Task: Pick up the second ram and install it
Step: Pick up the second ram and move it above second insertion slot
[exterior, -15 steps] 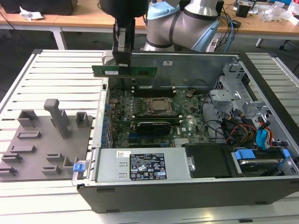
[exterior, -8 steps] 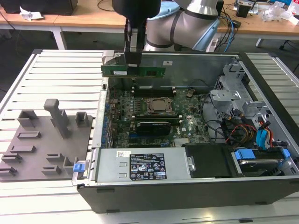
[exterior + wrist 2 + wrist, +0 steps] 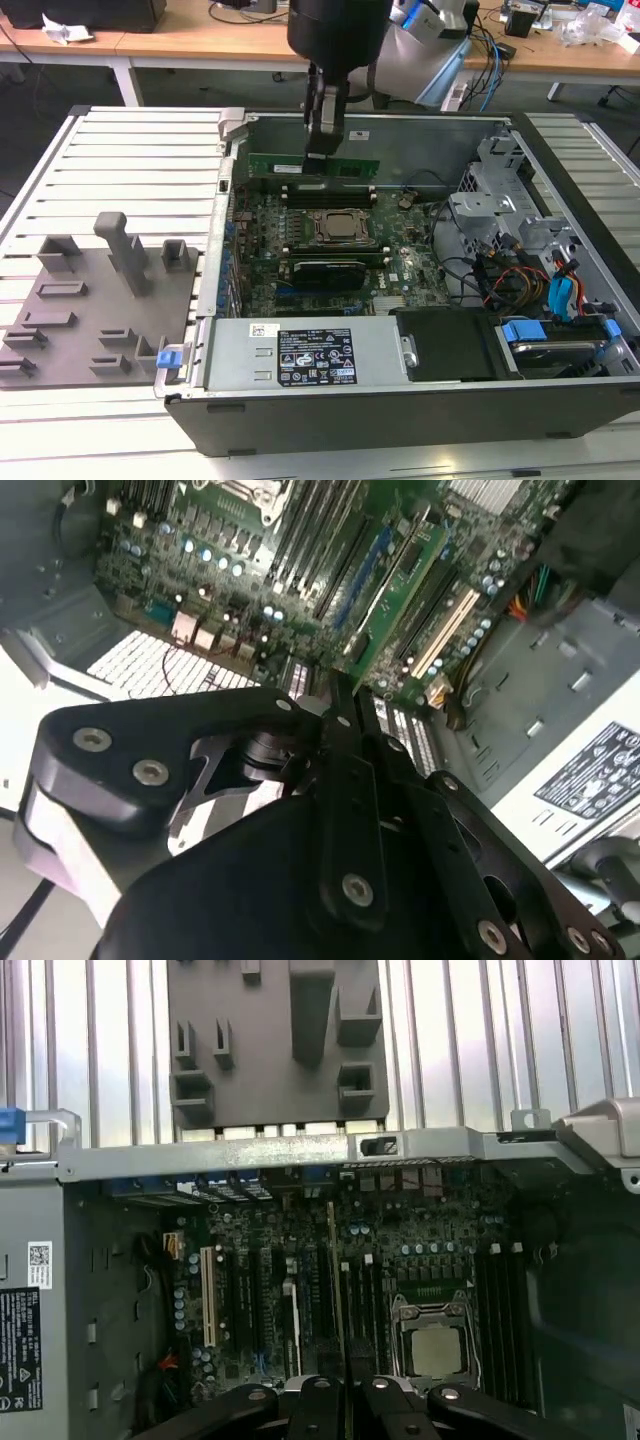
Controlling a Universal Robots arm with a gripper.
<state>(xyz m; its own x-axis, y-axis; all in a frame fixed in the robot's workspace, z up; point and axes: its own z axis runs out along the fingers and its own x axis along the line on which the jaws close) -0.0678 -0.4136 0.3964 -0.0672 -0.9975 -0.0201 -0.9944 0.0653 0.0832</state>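
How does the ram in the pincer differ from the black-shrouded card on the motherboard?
The ram is a bare green stick; the card wears a black shroud. The ram is slim, the card wider. The pincer holds the ram above the motherboard; the card sits on it, untouched. Both lie lengthwise in the same direction.

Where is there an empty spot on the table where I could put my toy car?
In the exterior view, the bare slatted table between the gray holder tray and the table's far edge, beside the computer case, is free. Inside the case it is crowded: cables, and the gripper holds the second ram there.
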